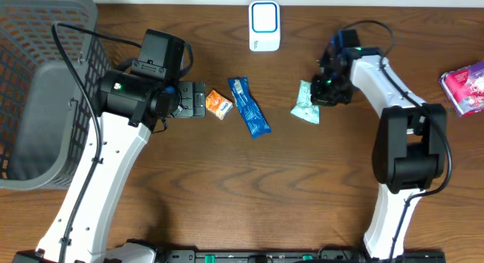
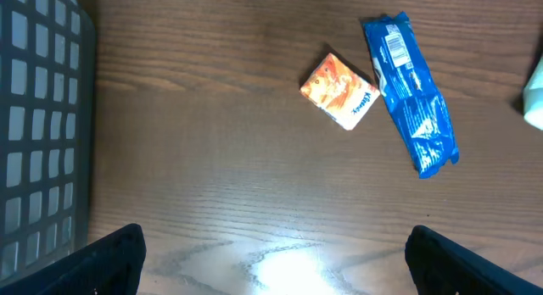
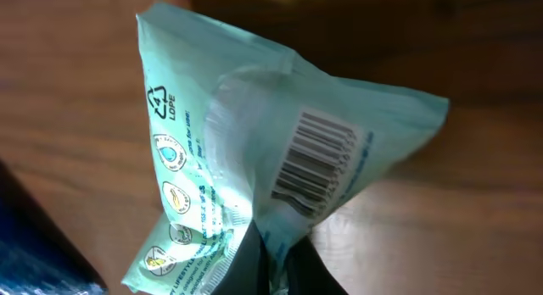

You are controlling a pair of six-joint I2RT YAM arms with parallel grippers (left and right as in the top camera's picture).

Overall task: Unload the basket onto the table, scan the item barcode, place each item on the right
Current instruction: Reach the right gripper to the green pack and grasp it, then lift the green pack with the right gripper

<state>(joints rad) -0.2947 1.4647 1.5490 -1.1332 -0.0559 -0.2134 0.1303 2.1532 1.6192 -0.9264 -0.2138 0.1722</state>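
The right gripper (image 3: 273,265) pinches the lower edge of a mint-green pouch (image 3: 271,134), its dark fingers closed tight on the crinkled film. We see the pouch's barcode (image 3: 316,164) facing the wrist camera, beside a recycling mark and small round icons. The overhead view shows only a pale green wedge at the gripper's tip, right of centre on the table (image 1: 227,195), below and to the right of the scanner (image 1: 264,25), a white rounded box with a blue-rimmed face. We cannot tell whether the pouch is off the wood.

The left gripper (image 2: 273,261) hangs with its fingers spread wide, holding nothing, above brown woodgrain. Beyond it lie a small orange pack (image 2: 339,90), boxy and glossy, and just beside that a long blue wrapper (image 2: 411,91) with crimped ends and its own barcode, a detail lost from overhead. At the table's left edge stands a basket (image 1: 45,36) of grey plastic lattice. A pink pack (image 1: 465,88) lies at the far right.
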